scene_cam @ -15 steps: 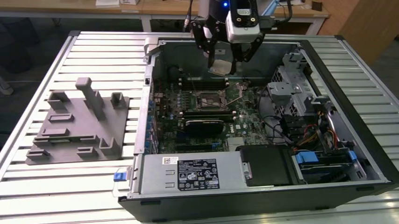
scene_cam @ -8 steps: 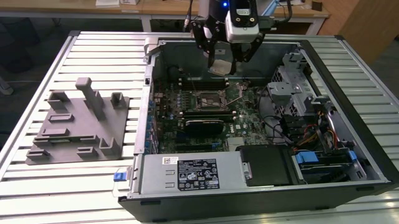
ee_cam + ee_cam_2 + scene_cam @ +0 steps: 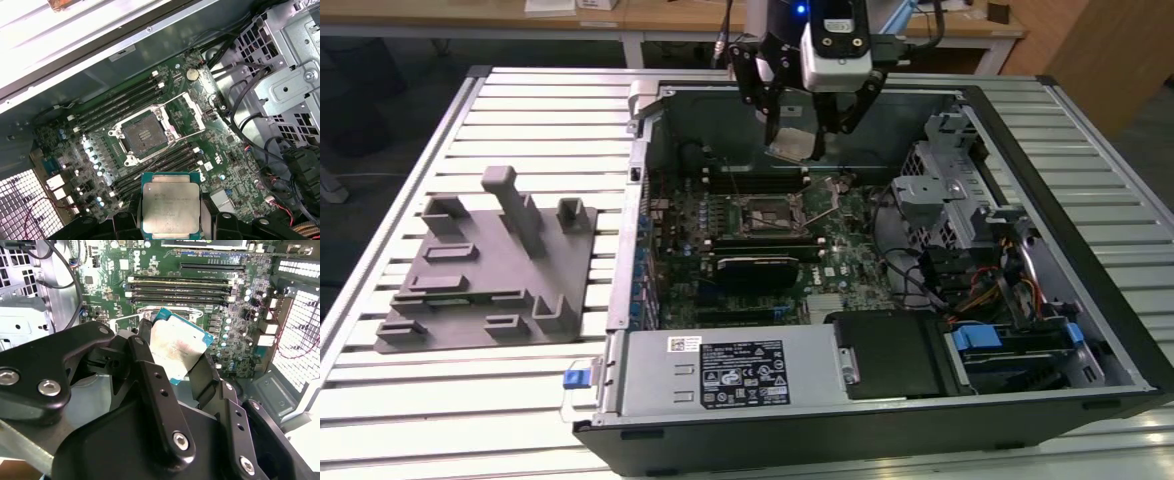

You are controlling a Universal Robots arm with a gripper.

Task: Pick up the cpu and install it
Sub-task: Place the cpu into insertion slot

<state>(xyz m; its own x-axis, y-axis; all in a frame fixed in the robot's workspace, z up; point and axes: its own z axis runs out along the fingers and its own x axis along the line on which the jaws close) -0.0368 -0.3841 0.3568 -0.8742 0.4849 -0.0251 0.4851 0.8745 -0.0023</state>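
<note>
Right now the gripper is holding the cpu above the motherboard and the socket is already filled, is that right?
Not quite: the socket is empty, its frame open, as the first wrist view shows. The gripper does hold the cpu above the motherboard.

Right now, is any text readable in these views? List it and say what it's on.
No text is clear enough to quote.
power supply label: the print is too small to read.
small white sticker beside it: blurred.
cpu top, held in the gripper: faint marking, unreadable.
case wall sticker: too small to read.
</note>
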